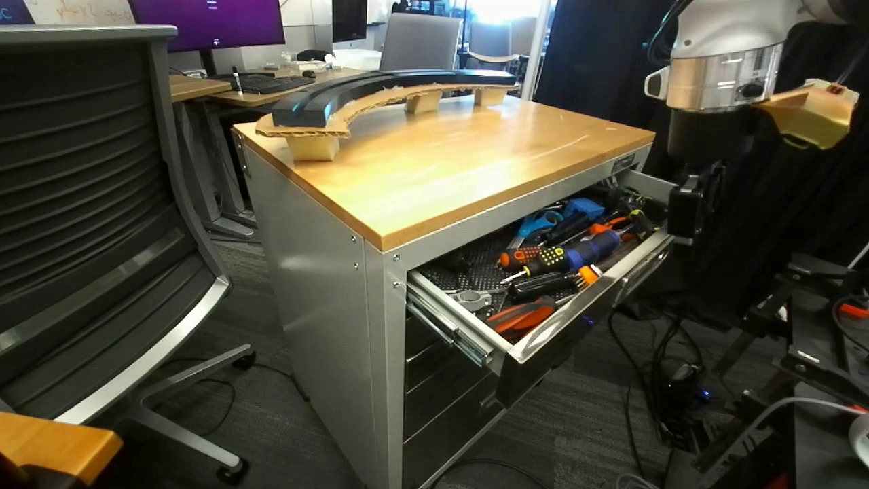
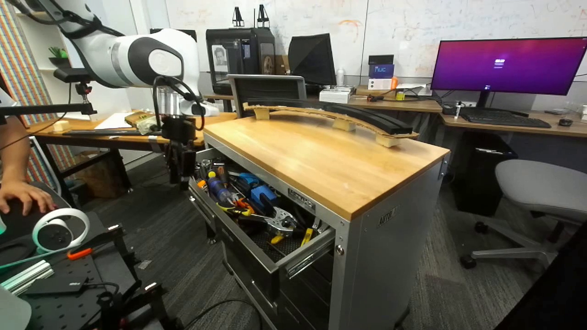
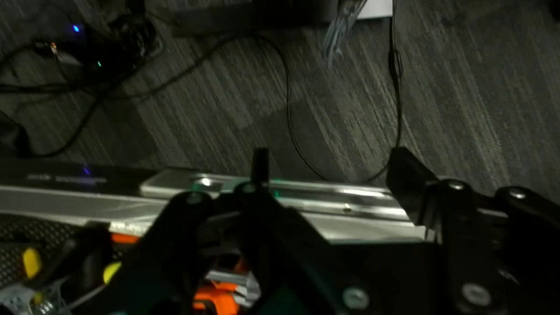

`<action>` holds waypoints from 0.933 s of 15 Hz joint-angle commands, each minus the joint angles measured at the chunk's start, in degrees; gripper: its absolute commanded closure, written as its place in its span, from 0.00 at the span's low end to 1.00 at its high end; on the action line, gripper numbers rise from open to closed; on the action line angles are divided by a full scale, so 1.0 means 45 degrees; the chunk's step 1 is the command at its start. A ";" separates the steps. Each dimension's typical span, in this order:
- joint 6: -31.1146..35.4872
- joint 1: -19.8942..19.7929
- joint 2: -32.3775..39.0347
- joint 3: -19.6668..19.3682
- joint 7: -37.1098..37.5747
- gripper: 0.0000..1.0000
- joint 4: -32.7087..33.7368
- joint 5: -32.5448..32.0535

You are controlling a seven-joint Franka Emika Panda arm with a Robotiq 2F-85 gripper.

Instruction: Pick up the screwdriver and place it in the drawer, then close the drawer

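Toward the left in an exterior view, a long black curved piece (image 1: pixel 370 88) is held up over the bench (image 1: pixel 468 156) by cardboard (image 1: pixel 337 129) and small blocks (image 1: pixel 312 148), maybe so that it is kept steady. Further right, the drawer (image 1: pixel 590 302) is pulled out from under the bench, so that things can be dropped in from above. An orange-handled tool (image 1: pixel 523 317) is laid near its front wall. Next, a short yellow-and-black screwdriver (image 1: pixel 546 261) is seen lying on its side in the drawer, with its tip pointed left, just beside a blue-handled tool (image 1: pixel 597 248). It is likely the one named in the task, so the putting-in part looks done. At the right, the gripper (image 3: pixel 328 164) is held near the drawer's front edge, with its fingers (image 3: pixel 409 183) pointed down. In the wrist view those fingers are spread apart, and no tool is seen held between them. Whether the drawer is touched cannot be told. That spot seems to be used because the front can be pushed from there, and the drawer must be closed next.
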 commanded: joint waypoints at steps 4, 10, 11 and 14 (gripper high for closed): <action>0.1391 0.0070 0.1815 -0.0051 0.0859 0.85 0.0642 -0.0919; 0.3197 0.1214 0.2637 -0.0992 0.3483 0.96 0.1578 -0.4419; 0.3384 0.1459 0.2767 -0.1223 0.4137 0.95 0.1740 -0.5399; 0.3716 0.2050 0.3266 -0.1896 0.6043 0.95 0.2466 -0.8363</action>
